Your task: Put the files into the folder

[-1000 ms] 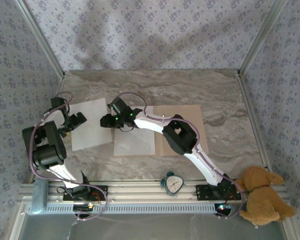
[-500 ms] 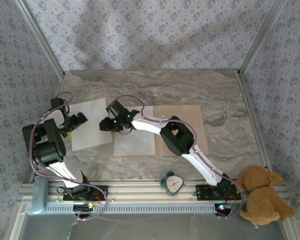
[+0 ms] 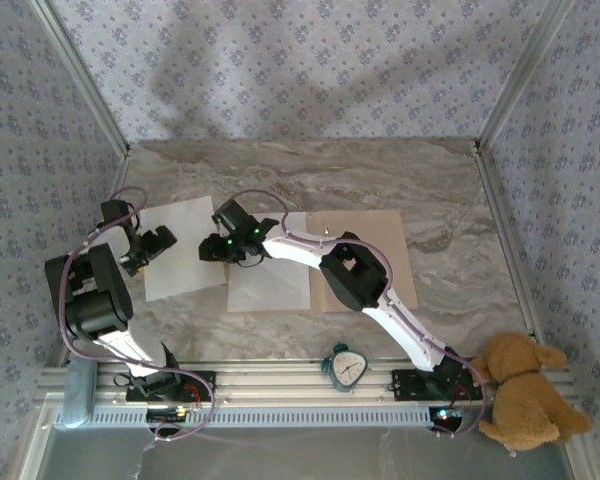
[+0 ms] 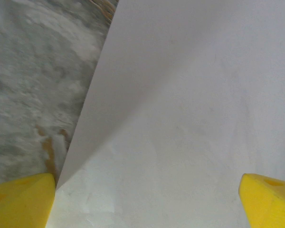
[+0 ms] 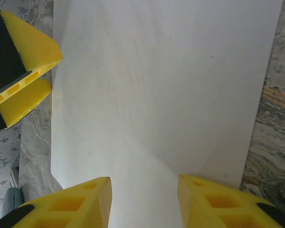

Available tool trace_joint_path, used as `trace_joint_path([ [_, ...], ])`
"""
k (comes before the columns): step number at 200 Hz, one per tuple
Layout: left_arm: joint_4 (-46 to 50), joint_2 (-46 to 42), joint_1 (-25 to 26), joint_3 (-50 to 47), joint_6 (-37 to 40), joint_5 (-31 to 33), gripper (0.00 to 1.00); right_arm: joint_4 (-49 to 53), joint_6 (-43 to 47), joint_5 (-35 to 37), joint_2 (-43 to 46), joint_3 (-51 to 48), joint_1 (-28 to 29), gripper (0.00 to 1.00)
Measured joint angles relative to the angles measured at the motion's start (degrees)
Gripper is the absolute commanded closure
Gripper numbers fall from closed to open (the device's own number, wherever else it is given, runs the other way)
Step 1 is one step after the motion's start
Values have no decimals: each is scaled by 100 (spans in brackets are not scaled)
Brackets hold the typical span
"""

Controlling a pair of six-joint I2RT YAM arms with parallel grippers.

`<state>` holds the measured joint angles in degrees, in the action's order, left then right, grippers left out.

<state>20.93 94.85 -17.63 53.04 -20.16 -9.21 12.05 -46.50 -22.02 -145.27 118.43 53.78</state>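
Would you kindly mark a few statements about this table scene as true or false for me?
1. A white sheet lies on the table left of the folder. True.
2. The left fingers are shut. False: they stand wide apart over that sheet.
3. A clock sits in front of the folder, at the near edge. True.
4. The teddy bear sits on the folder. False: it is at the near right corner, off the folder.
5. The right fingers pinch the clock. False: they are apart above the white sheet.
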Motion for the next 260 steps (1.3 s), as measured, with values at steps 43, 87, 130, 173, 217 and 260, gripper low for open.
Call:
trace_joint_path([
  [43,22,-111,160,-105,-4,-262,2,2,-24,-59,-2,0,-17,57],
  [87,55,-122,162,-105,-4,-304,0,2,-24,-81,-2,0,-28,58],
  [130,131,-146,162,-114,-28,-402,1,2,-24,-83,-2,0,-28,58],
  [173,160,-260,162,-223,-107,-616,2,2,-26,-122,-2,0,-46,57],
  [217,153,-286,162,-273,-223,-848,5,2,-28,-142,-2,0,-50,58],
  [260,155,-345,162,-321,-393,-1117,9,-7,-50,-155,-2,0,-55,57],
])
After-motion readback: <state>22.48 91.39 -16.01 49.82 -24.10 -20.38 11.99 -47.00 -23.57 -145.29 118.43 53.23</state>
